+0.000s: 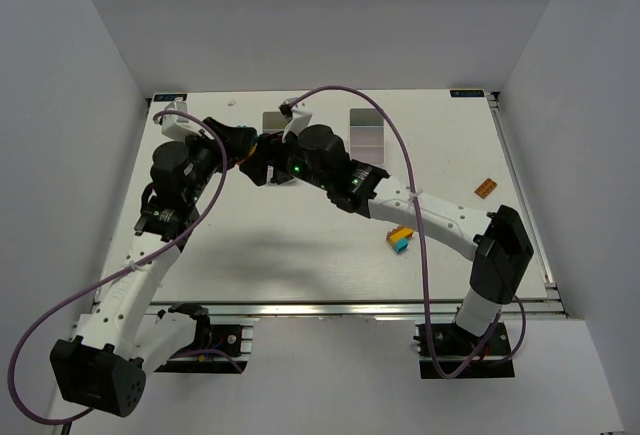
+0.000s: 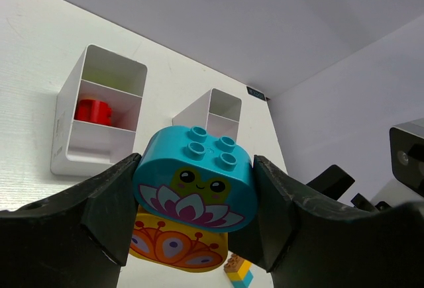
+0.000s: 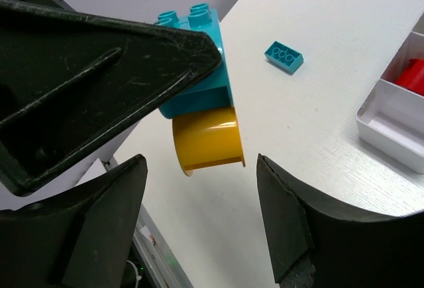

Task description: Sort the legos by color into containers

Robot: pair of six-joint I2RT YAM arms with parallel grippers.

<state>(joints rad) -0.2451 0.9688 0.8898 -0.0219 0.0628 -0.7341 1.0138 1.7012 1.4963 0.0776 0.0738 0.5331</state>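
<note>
**Left wrist view: left tool (image 2: 195, 195) loaded, right tool (image 3: 202, 169) open**

Your table (image 1: 300, 255) carries two white three-part bins at its far side. One bin (image 2: 66, 132) has a red brick (image 2: 93, 110) in its middle compartment, and the other bin (image 2: 199, 112) stands near it. Your left tool is clamped on a rounded turquoise brick (image 2: 194, 179) with a frog face. A finger presses on each end, and the brick is held up off the table. A rounded yellow brick (image 2: 175, 247) is stuck underneath it. Your right tool is spread wide with nothing in it, and the held pair sits just beyond its fingertips. Loose on the table you have an orange brick (image 1: 486, 188) near the right edge, a yellow-and-blue stack (image 1: 400, 239) and a small turquoise brick (image 3: 284, 56).
</note>
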